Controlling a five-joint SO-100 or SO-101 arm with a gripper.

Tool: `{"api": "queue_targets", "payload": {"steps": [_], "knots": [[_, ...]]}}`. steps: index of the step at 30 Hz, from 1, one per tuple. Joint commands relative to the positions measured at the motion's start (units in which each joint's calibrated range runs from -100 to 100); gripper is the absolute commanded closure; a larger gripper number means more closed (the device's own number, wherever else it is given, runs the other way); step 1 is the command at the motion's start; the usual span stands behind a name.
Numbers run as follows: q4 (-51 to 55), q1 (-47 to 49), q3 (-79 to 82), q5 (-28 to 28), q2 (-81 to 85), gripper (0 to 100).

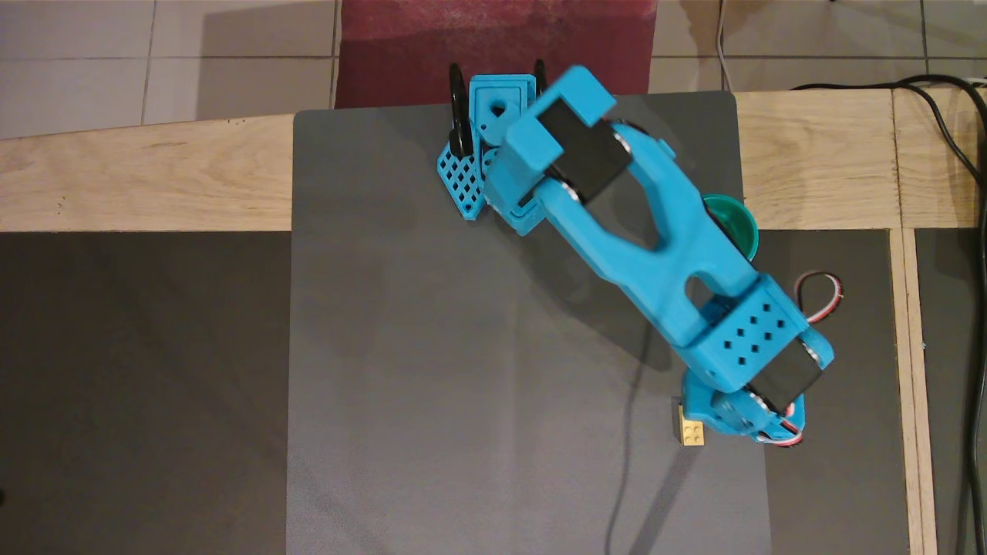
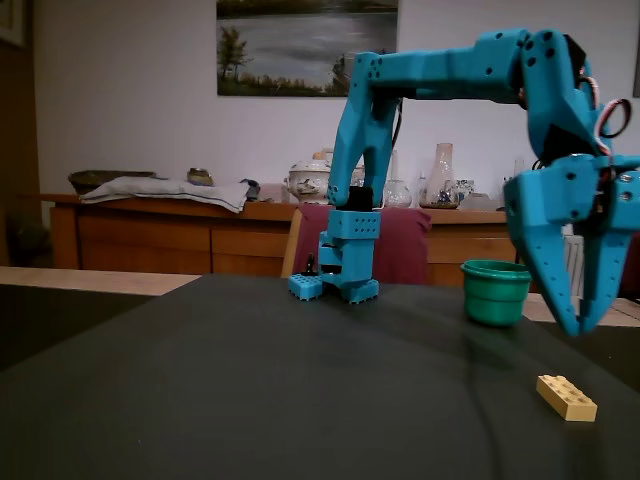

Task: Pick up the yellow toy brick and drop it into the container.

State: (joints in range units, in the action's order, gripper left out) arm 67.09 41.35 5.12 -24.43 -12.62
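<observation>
The yellow toy brick (image 2: 566, 397) lies flat on the dark mat near its front right corner. From overhead, the yellow toy brick (image 1: 692, 433) is half covered by the blue wrist (image 1: 742, 412). My gripper (image 2: 581, 328) hangs a short way above the brick, pointing down, with its fingertips together and nothing held. Behind it stands the container (image 2: 496, 291), a teal cup, upright. The forearm hides most of the container (image 1: 742, 225) in the overhead view.
The arm's base (image 1: 493, 154) sits at the mat's far edge. The grey mat (image 1: 432, 370) covers a wooden table (image 1: 139, 177). Black cables (image 1: 964, 169) run along the right side. A thin dark line (image 1: 623, 462) crosses the mat left of the brick.
</observation>
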Motion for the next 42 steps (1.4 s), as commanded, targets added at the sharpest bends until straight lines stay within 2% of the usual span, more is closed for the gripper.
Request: {"api": "queue_targets", "payload": {"steps": [1,9,11,13,17,32,36,42], "knots": [[0.1,-0.3,-3.3,-0.2,-0.5,100],[0.3,-1.5,-3.3,-2.3,-2.0,99],[0.2,-1.9,-3.3,-2.6,-2.1,95],[-0.1,-3.2,-3.3,-2.6,-1.8,85],[-0.1,-4.3,-3.3,-3.7,-2.0,79],[0.3,-6.7,-2.2,-6.0,-2.3,79],[0.3,-7.3,-2.2,-6.0,-2.3,72],[-0.3,-7.3,0.7,-6.1,-2.3,72]]}}
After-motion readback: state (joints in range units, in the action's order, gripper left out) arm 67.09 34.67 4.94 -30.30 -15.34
